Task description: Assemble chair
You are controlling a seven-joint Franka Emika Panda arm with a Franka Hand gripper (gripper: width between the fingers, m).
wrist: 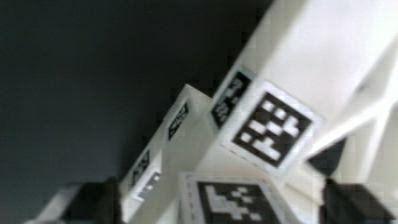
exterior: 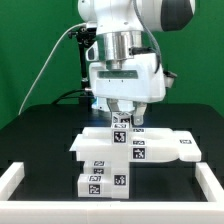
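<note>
The claw (exterior: 124, 121) points straight down from the arm (exterior: 125, 45) over the middle of the black counter (exterior: 40, 125). Its two short fingers (exterior: 115, 118) reach the top of the chair (exterior: 120, 150) and sit at a small tagged piece there, one finger on each side — open wide around it, as far as the exterior view shows. Whether the pads truly press on the plastic I cannot tell.

The chair is a stack of white blocky pieces in the centre of the counter. A tall block stands in front, with tag markers on its face low down and near the top. Behind it a flatter slab (exterior: 175, 148) reaches toward the exterior view's right and carries a tag near its far end. The small piece under the claw tops the stack.

In the wrist view the white pieces fill most of the picture, tilted, with one large tag (wrist: 270, 126) close up and sharp, and others at steeper angles beside it. The dark tips of the claw (wrist: 210, 197) show at the lower corners, blurred.

A low white rail (exterior: 15, 178) borders the counter's near edge on both sides of the chair.
</note>
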